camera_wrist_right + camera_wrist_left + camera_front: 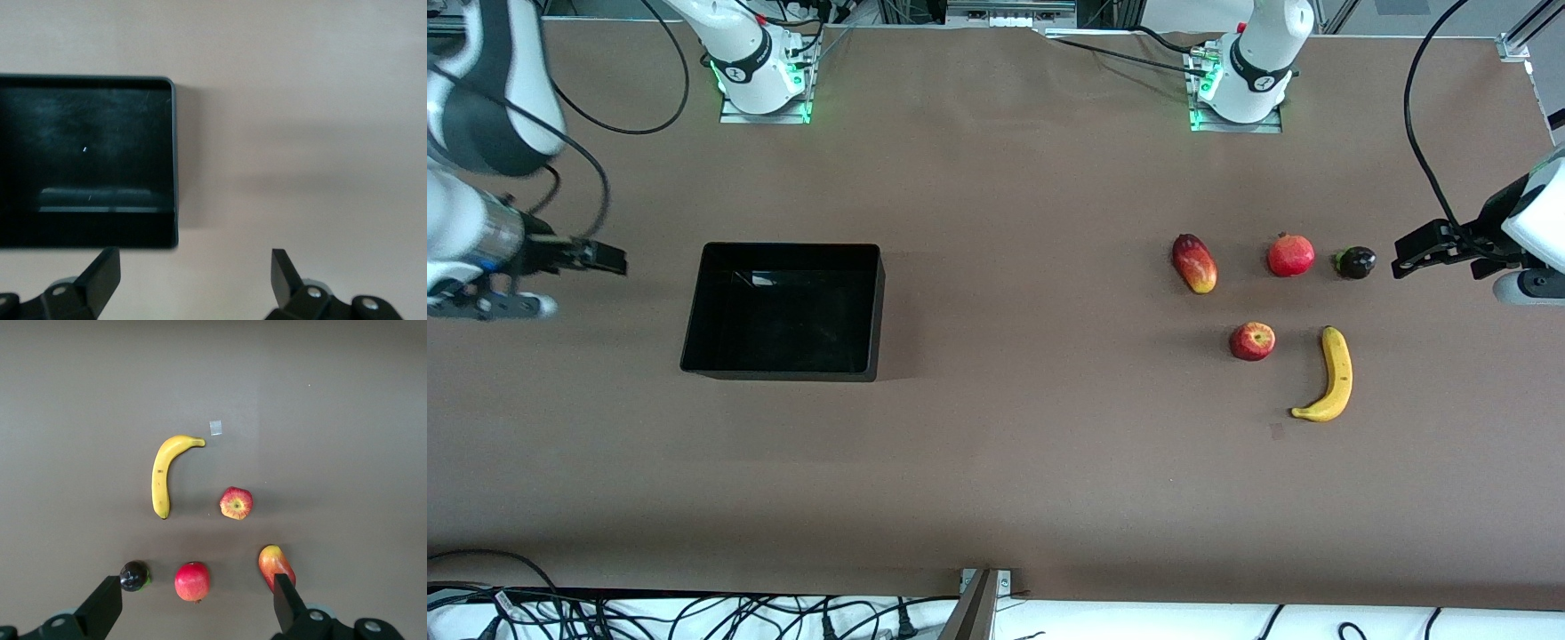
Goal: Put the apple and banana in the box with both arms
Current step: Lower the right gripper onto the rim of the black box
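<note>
The apple [1253,341] and the banana [1332,377] lie side by side on the brown table toward the left arm's end; both show in the left wrist view, apple [236,503] and banana [162,475]. The black box [876,302] stands empty toward the right arm's end and shows in the right wrist view [175,160]. My left gripper [1414,252] hangs open and empty over the table's end, beside the row of fruits [197,610]. My right gripper [609,258] hangs open and empty over bare table beside the box [193,277].
A red-yellow mango [1194,263], a red pomegranate [1290,255] and a small dark round fruit [1356,262] lie in a row farther from the front camera than the apple and banana. A small tape mark [1276,432] is on the table near the banana's tip.
</note>
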Robot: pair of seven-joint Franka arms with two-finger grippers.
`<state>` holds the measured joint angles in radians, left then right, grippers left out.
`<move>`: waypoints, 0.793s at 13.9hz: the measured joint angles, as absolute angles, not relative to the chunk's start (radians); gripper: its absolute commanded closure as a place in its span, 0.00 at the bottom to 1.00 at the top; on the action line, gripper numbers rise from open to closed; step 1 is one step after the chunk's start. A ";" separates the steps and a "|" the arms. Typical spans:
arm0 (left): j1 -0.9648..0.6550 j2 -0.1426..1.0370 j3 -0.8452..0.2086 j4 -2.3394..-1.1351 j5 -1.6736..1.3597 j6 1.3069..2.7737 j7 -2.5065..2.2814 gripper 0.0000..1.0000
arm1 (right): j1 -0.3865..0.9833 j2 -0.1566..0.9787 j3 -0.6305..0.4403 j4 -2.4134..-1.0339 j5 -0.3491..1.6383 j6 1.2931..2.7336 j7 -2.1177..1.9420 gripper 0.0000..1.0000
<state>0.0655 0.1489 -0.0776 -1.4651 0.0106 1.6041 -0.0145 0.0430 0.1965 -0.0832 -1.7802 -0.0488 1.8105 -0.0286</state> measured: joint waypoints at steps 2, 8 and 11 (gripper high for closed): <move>0.065 0.149 -0.079 -1.465 0.011 1.600 -0.015 0.00 | 0.045 0.231 -0.083 -1.893 -0.049 1.985 -0.012 0.00; 0.065 0.149 -0.079 -1.461 0.011 1.598 -0.015 0.00 | 0.045 0.285 -0.083 -2.143 -0.017 2.354 0.018 0.03; 0.065 0.149 -0.079 -1.459 0.011 1.598 -0.015 0.00 | 0.049 0.324 -0.083 -2.158 -0.017 2.394 0.018 0.66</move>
<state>0.0654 0.1489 -0.0794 -1.4591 0.0106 1.5980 -0.0145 0.0493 0.3238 -0.0827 -2.1577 -0.0166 2.3943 0.0181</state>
